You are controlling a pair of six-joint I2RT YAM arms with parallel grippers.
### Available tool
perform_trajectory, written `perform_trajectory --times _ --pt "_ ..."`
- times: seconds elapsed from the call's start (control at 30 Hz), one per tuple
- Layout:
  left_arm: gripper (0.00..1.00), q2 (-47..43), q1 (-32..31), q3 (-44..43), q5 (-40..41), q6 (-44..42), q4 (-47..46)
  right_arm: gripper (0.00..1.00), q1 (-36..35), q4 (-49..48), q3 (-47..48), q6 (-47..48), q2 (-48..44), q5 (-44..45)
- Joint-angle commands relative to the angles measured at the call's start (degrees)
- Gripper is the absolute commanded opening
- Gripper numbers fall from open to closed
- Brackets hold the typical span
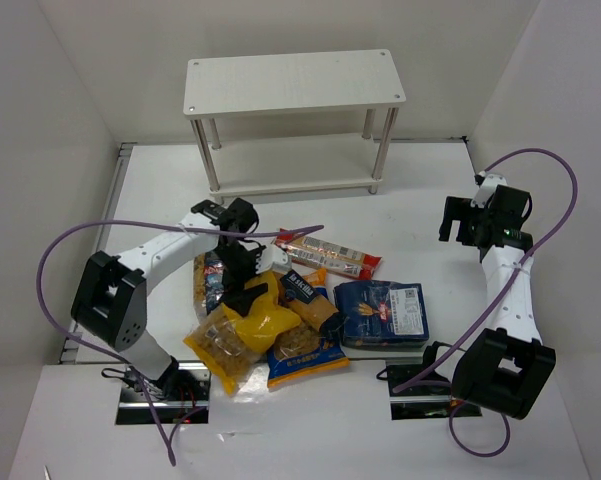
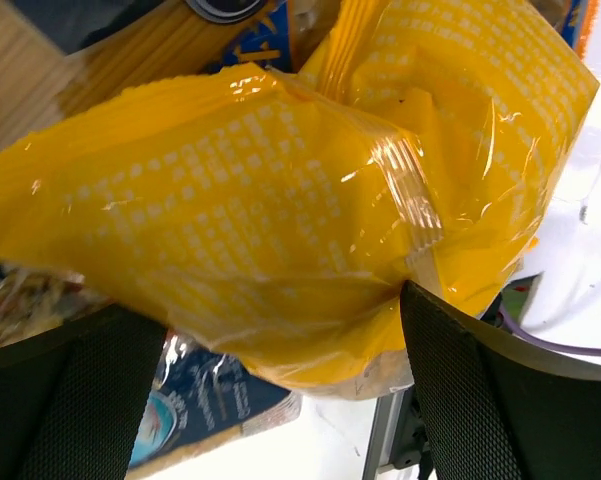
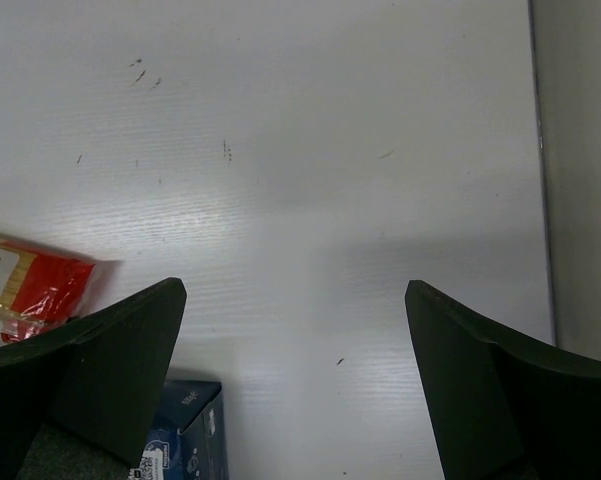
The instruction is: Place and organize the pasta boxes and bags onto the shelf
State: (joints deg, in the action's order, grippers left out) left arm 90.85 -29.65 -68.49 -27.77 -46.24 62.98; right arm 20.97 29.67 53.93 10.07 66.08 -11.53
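The pasta packs lie in a heap at the table's middle. The yellow-topped clear bag (image 1: 248, 318) fills the left wrist view (image 2: 280, 200). My left gripper (image 1: 242, 283) sits over it, and in its own view the left gripper (image 2: 283, 300) stands wide open, with the yellow top between the fingers. The red spaghetti packet (image 1: 328, 255), the dark blue box (image 1: 382, 312), a yellow-blue pack (image 1: 305, 352) and a dark-blue-labelled bag (image 1: 212, 278) lie around it. My right gripper (image 1: 458, 222) is open and empty above bare table (image 3: 295, 290). The white shelf (image 1: 292, 85) stands at the back with nothing on it.
The right wrist view shows the red packet's end (image 3: 30, 290) and a corner of the blue box (image 3: 185, 440). White walls close in the table on three sides. Purple cables loop from both arms.
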Motion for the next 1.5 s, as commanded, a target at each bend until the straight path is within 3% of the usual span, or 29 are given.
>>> perform_trajectory --times 0.0,0.13,0.2,0.23,0.27,0.33,0.37,0.53,0.77,0.97,1.2,1.33,1.47 --pt "0.99 3.0 -0.1 -0.4 -6.1 -4.8 3.4 0.99 -0.4 -0.1 -0.1 0.3 0.0 -0.9" --pt "0.99 5.9 -0.1 -2.1 -9.6 -6.8 4.8 0.99 -0.4 -0.1 -0.1 0.8 0.0 -1.4" --pt "0.92 7.0 -0.1 -2.1 -10.7 -7.6 5.3 0.99 -0.4 -0.1 -0.1 0.8 0.0 -1.4" --pt "0.83 7.8 -0.1 -2.6 -11.2 -8.2 5.3 0.99 -0.4 -0.1 -0.1 0.8 0.0 -1.4" --pt "0.57 8.6 -0.7 -2.6 -12.1 -8.2 5.3 0.99 -0.4 -0.1 -0.1 0.8 0.0 -1.4" --pt "0.14 9.3 -0.7 -3.1 -12.7 -8.2 5.8 0.99 -0.4 -0.1 -0.1 0.8 0.0 -1.4" --pt "0.01 9.3 -0.7 -3.7 -12.7 -8.2 5.8 0.99 -0.4 -0.1 -0.1 0.8 0.0 -1.4" --pt "0.0 3.3 -0.2 -6.0 -13.4 -1.4 2.9 0.99 -0.4 -0.1 -0.1 0.8 0.0 -1.9" --pt "0.0 -13.8 2.4 -11.3 -10.6 13.0 -9.5 0.99 -1.8 0.4 -0.1 1.9 0.0 -3.1" --pt "0.0 -22.0 4.4 -9.9 -7.9 20.7 -17.7 0.99 -3.7 1.0 -0.1 4.0 0.5 -5.9" --pt "0.0 -24.2 5.8 -7.4 -9.0 22.0 -19.7 0.99 -12.5 1.5 0.5 10.7 -3.0 -15.9" --pt "0.0 -24.2 6.4 -8.6 -10.3 22.0 -20.2 0.99 -22.3 -2.3 -0.2 13.7 -8.4 -23.3" --pt "0.0 -23.7 7.7 -11.4 -11.5 23.1 -20.7 0.99 -24.0 -1.0 4.4 15.2 -2.2 -35.8"
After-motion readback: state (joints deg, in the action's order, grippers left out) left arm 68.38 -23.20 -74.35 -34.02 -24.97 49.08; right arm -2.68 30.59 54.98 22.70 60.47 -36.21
